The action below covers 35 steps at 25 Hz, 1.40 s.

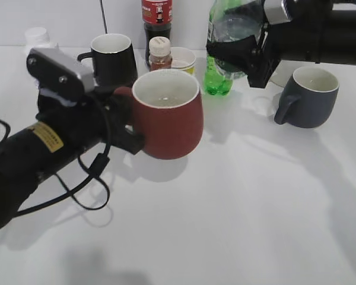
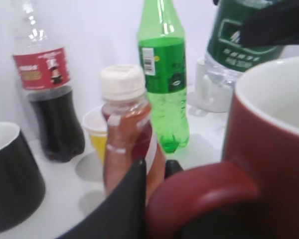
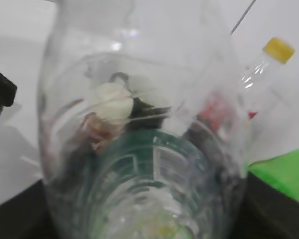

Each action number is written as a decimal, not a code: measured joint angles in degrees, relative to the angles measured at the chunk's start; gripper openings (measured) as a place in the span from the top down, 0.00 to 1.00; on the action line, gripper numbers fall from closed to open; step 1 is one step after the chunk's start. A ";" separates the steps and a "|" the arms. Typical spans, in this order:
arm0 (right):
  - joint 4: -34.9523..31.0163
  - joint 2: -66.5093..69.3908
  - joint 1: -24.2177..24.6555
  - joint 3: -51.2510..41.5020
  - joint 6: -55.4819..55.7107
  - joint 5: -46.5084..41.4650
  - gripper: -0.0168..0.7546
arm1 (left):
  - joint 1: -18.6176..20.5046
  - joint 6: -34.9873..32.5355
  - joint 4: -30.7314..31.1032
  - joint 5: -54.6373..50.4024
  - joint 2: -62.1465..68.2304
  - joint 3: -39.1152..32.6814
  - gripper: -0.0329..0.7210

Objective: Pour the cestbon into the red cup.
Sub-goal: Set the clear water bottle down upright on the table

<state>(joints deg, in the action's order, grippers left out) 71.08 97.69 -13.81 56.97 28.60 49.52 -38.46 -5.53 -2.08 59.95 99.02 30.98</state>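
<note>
The red cup (image 1: 166, 116) is dark red with a white inside. My left gripper (image 1: 121, 116) is shut on its loop handle and holds it well above the table. In the left wrist view the cup (image 2: 274, 149) fills the right side, with the jaws (image 2: 157, 189) round the handle. The cestbon (image 1: 232, 32), clear with a dark green label, is held off the table in my shut right gripper (image 1: 240, 56), behind and to the right of the cup. It also shows in the left wrist view (image 2: 236, 35) and fills the right wrist view (image 3: 139, 124).
Along the back stand a black mug (image 1: 114, 56), a brown Nescafe bottle (image 1: 160, 53), a yellow paper cup (image 1: 185, 58), a cola bottle (image 1: 156, 18) and a green soda bottle (image 1: 216, 80). A grey mug (image 1: 308, 95) stands at the right.
</note>
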 joint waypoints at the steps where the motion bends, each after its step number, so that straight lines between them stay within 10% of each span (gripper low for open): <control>1: 1.01 0.00 0.00 0.00 2.32 -0.08 0.36 | 0.00 0.00 -0.32 0.57 0.00 -0.54 0.85; 20: 12.99 0.00 -0.06 -0.87 31.14 -6.88 0.36 | 0.00 -2.78 -10.52 5.19 -0.09 -6.84 0.85; 30: -2.03 0.00 -0.06 -5.91 24.92 -15.16 0.36 | 0.93 -10.46 -22.93 5.11 -0.09 -9.40 0.85; 35: -12.64 1.66 -0.06 -6.24 19.50 -15.39 0.36 | 7.73 -10.88 -22.29 5.11 -0.09 -9.40 0.85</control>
<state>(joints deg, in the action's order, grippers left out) 58.43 99.34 -13.87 50.73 48.09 34.12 -30.73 -16.41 -24.38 65.06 98.93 21.59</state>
